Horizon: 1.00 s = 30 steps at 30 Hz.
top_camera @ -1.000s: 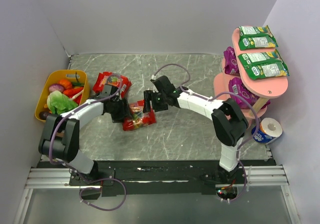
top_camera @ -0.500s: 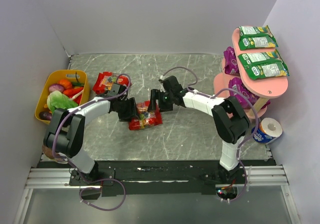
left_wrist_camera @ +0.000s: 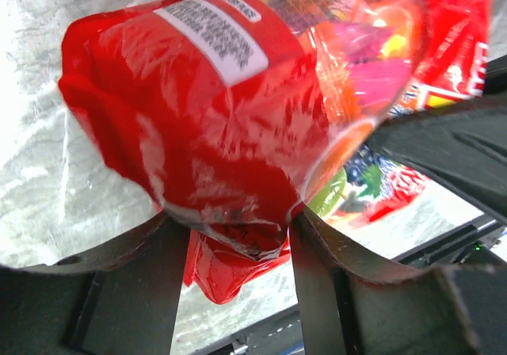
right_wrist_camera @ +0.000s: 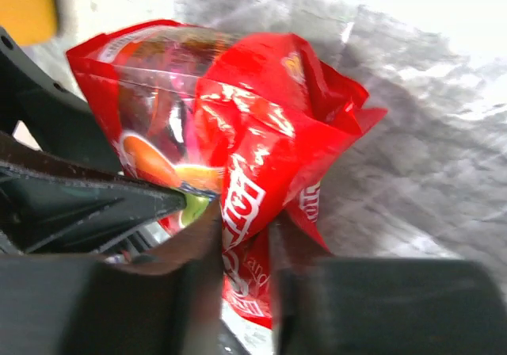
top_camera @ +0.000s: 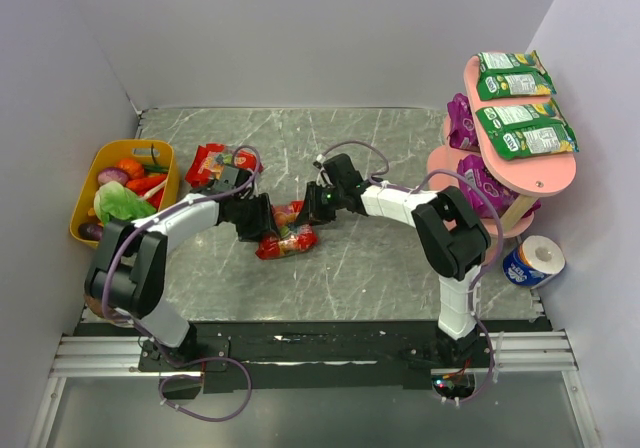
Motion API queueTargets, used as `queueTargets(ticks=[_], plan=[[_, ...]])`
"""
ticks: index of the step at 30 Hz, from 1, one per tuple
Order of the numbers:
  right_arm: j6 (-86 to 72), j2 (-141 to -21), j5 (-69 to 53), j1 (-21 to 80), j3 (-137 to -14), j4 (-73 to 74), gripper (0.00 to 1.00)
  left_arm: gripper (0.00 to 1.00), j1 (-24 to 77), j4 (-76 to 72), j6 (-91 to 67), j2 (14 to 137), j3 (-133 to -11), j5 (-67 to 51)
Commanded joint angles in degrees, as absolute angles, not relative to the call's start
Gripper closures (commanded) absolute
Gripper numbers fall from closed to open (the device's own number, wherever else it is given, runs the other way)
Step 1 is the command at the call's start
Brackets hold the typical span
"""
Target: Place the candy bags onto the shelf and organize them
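A red candy bag [top_camera: 287, 234] with fruit print is bunched up over the table's middle, gripped from both ends. My left gripper [top_camera: 263, 222] is shut on its left end; in the left wrist view the red candy bag [left_wrist_camera: 238, 109] is pinched in my left gripper [left_wrist_camera: 238, 248]. My right gripper [top_camera: 314, 208] is shut on the bag's right end, and the right wrist view shows the red candy bag [right_wrist_camera: 269, 125] squeezed in my right gripper [right_wrist_camera: 245, 248]. A second red bag [top_camera: 212, 160] lies behind the left arm. The pink shelf [top_camera: 548, 171] carries two green bags [top_camera: 522, 128] on top and purple bags [top_camera: 487, 184] lower down.
A yellow bowl [top_camera: 84, 208] of plastic toy vegetables stands at the left wall. A blue-and-white paper roll [top_camera: 535, 260] sits at the foot of the shelf on the right. White walls close in the table on three sides.
My right gripper has closed onto the right end of the red bag. The bag has crumpled shorter between the two grippers. My left gripper has kept its grip throughout.
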State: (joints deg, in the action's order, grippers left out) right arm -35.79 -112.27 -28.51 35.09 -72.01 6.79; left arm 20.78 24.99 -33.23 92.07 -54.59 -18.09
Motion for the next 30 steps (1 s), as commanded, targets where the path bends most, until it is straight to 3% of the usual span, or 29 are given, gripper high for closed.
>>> queueTargets(ticks=[1,4,15,22,30], plan=[[-36.56,-111.1,-26.46,35.86,-71.98,7.03,0.89,0.45,22.06,23.03,-34.1,91.06,-54.58,-18.55],[-35.6,-109.17,-23.48,35.86,-72.6,9.83,1.0,0.44,22.06,22.85,-34.45,87.55,-54.84,-16.62],[-25.76,-95.47,-1.87,35.68,-76.64,28.73,1.0,0.28,22.06,25.93,-33.14,72.17,-62.22,-5.72],[-21.19,-89.39,22.82,35.86,-80.24,42.0,1.0,0.19,21.97,27.77,-31.55,68.99,-68.36,-0.53],[-11.52,-91.05,60.77,37.27,-79.99,52.12,1.0,0.17,21.88,30.06,-32.17,70.23,-72.95,-2.63]])
